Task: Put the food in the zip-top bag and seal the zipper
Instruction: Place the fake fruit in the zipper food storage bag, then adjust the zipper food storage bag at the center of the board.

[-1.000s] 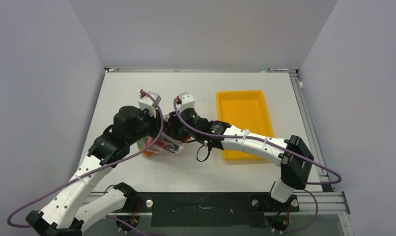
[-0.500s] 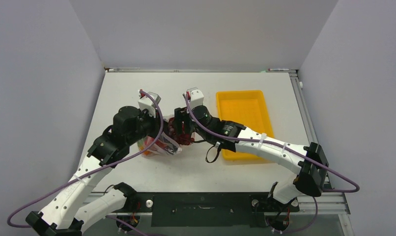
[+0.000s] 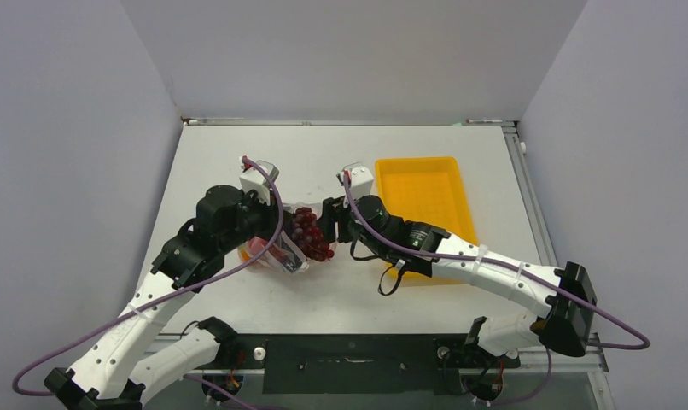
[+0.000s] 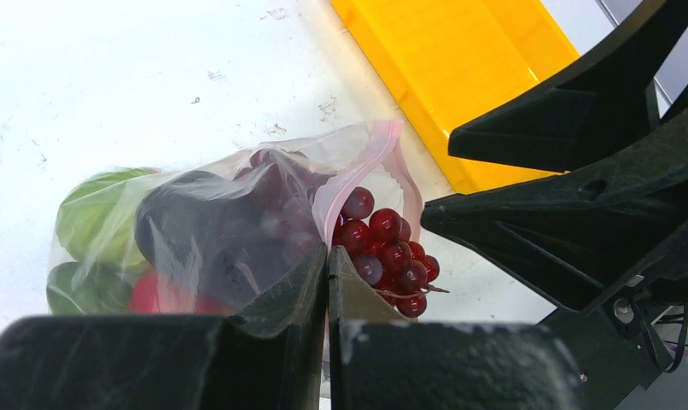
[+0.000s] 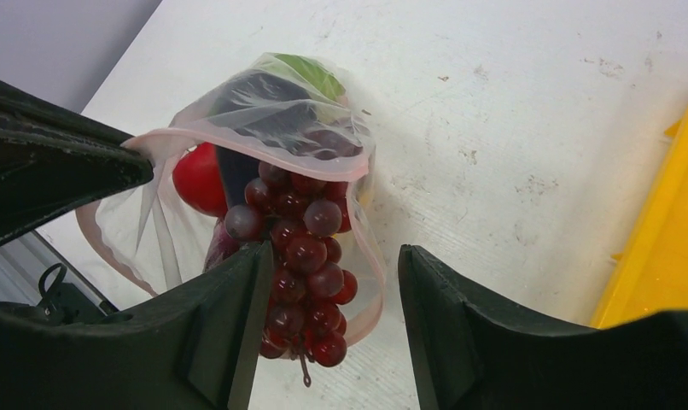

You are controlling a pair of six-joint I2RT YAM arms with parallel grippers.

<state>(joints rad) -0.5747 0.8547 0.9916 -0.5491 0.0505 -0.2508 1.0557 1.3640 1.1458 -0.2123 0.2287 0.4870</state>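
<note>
Loosely, grapes [image 5: 305, 243] hang before spread right pincer [image 5: 334, 256]; left pincer [image 4: 327, 256] pinches the bag [image 4: 195, 213].

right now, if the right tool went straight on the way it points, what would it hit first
Most likely the grape bunch, which hangs half out of the zip-top bag mouth, dead ahead between the open right tool fingers. Depth is unclear, but nothing shows nearer.

Grape bunch [image 3: 311, 236] half in bag [image 3: 265, 250], tray [image 3: 426, 188] to the right
</note>
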